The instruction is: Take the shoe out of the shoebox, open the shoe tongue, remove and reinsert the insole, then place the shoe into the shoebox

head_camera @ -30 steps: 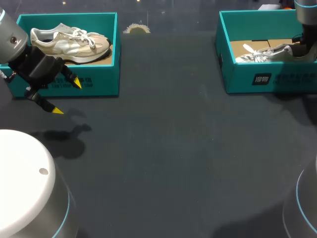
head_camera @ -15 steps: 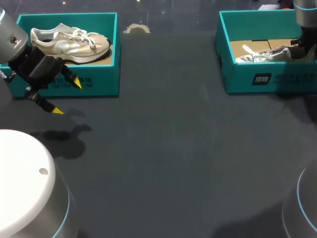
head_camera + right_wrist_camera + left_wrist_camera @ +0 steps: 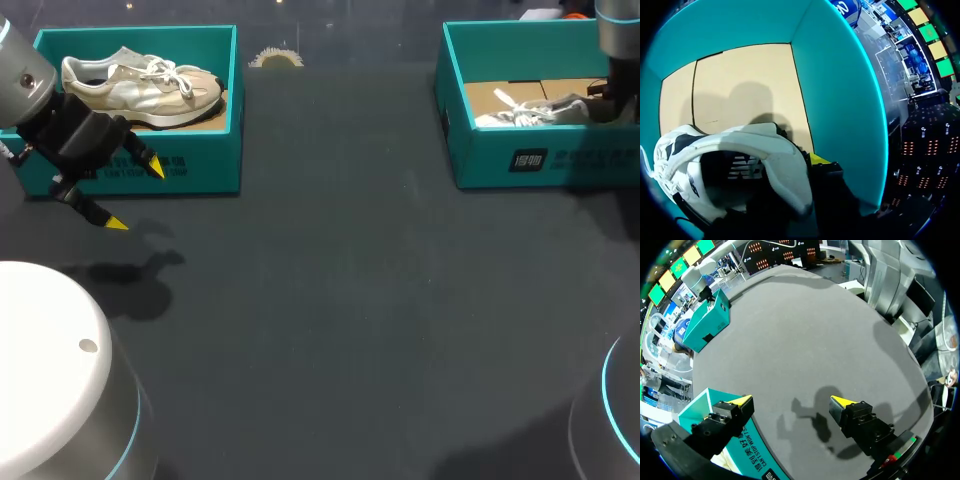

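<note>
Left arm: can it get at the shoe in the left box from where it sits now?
Probably yes. The left hand is open, outside the left shoebox by its front wall. The box has no lid and nothing covers the shoe; it would have to rise over that wall first.

Left arm [image 3: 20, 85] angled down, jaws wide open, right arm [image 3: 618, 35] upright at far right edge

Overhead light throws a soft shadow of the left tool [image 3: 136, 196] onto the dark table [image 3: 330, 330].
</note>
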Controlling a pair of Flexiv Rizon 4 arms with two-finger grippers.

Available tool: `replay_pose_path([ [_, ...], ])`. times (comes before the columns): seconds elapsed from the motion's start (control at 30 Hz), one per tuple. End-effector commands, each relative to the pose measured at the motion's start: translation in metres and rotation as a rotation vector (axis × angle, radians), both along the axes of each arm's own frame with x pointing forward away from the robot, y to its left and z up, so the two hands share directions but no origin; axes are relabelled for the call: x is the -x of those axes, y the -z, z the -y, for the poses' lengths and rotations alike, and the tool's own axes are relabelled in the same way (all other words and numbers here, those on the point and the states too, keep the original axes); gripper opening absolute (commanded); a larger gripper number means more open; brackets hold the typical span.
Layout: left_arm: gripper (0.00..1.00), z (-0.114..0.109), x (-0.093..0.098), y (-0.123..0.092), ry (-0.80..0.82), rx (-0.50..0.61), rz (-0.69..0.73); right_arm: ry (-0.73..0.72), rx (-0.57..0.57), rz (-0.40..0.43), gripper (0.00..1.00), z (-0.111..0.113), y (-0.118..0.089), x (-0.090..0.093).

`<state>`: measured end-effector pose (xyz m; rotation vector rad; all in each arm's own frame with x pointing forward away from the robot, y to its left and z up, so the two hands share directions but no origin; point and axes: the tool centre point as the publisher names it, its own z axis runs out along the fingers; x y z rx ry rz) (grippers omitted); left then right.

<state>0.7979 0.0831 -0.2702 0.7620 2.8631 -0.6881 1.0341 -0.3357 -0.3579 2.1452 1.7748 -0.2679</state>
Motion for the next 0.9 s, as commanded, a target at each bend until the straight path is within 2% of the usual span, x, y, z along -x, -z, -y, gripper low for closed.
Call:
replay_pose_path([
  [0.03, 1.0, 0.0, 0.001, 0.0, 0.0, -0.002, 0.002, -0.014, -0.02, -0.003, 0.0, -0.002, 0.003, -0.001],
  [0.17, 1.0, 0.0, 0.001, 0.0, 0.0, -0.002, 0.002, -0.025, -0.034, -0.015, 0.0, -0.002, 0.006, 0.0],
  [0.27, 1.0, 0.0, 0.001, 0.0, 0.0, -0.002, 0.002, -0.028, -0.042, -0.023, 0.09, -0.002, 0.009, 0.001],
  [0.3, 1.0, 0.0, 0.001, 0.0, 0.0, -0.002, 0.002, -0.029, -0.043, -0.025, 0.15, -0.002, 0.009, 0.001],
  [0.9, 1.0, 0.0, 0.001, 0.0, 0.0, -0.002, 0.002, -0.039, -0.026, -0.016, 0.49, -0.008, -0.001, 0.006],
])
